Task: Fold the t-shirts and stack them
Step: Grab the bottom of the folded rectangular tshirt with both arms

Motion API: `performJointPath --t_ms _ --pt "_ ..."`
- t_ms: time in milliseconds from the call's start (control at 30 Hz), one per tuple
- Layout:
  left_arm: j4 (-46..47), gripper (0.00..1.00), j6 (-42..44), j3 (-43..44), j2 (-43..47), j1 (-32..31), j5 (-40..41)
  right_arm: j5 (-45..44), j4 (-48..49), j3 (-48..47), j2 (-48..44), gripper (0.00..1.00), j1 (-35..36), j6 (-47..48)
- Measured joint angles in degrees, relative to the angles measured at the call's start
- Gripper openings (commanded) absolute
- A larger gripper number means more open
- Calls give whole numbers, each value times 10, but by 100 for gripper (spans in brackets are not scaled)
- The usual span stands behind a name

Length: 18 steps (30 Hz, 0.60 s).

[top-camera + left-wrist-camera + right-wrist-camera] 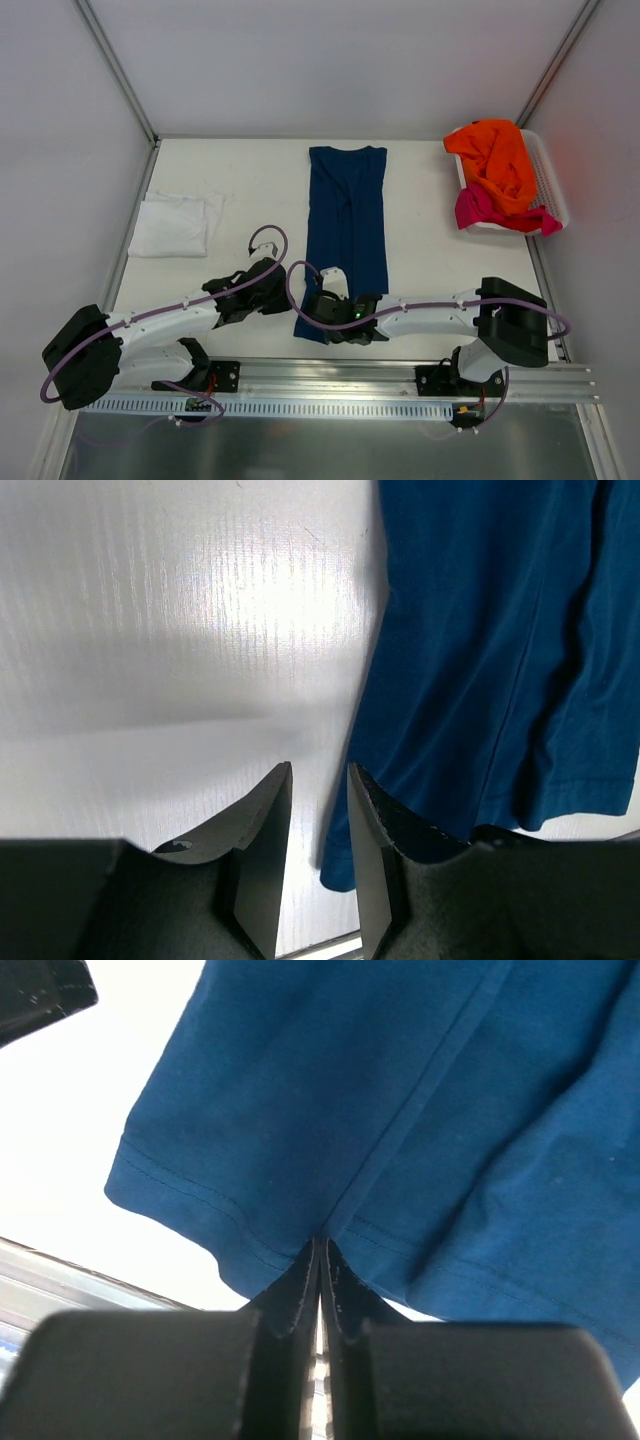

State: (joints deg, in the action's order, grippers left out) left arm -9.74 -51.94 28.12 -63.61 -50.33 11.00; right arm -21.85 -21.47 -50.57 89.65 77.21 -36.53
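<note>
A navy blue t-shirt (345, 225) lies as a long narrow strip down the middle of the table, collar end far from the arms. My right gripper (320, 308) sits at its near hem, and in the right wrist view the jaws (320, 1242) are shut on the hem of the navy t-shirt (380, 1090), with the cloth puckering toward the tips. My left gripper (272, 285) rests just left of the near-left corner. Its fingers (318, 770) stand slightly apart with bare table between them, and the right finger overlaps the edge of the shirt (480, 660).
A folded white t-shirt (175, 225) lies at the left side of the table. At the far right, a white slatted basket (552, 185) holds a crumpled orange t-shirt (495, 160) and a magenta-pink one (478, 208). A metal rail (400, 385) runs along the near edge.
</note>
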Motion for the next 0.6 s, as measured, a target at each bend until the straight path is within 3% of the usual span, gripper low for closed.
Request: performJointPath --t_ms 33,67,133,600 --pt "0 29 0 0 0 0 0 -2 -2 0 -1 11 1 -1" --pt "0 29 0 0 0 0 0 -3 -6 0 -2 28 2 -4" --pt "0 29 -1 0 0 0 0 -6 -12 0 -8 41 4 -8" --pt "0 29 -2 -3 -11 0 0 -15 -24 -19 -18 45 22 -9"
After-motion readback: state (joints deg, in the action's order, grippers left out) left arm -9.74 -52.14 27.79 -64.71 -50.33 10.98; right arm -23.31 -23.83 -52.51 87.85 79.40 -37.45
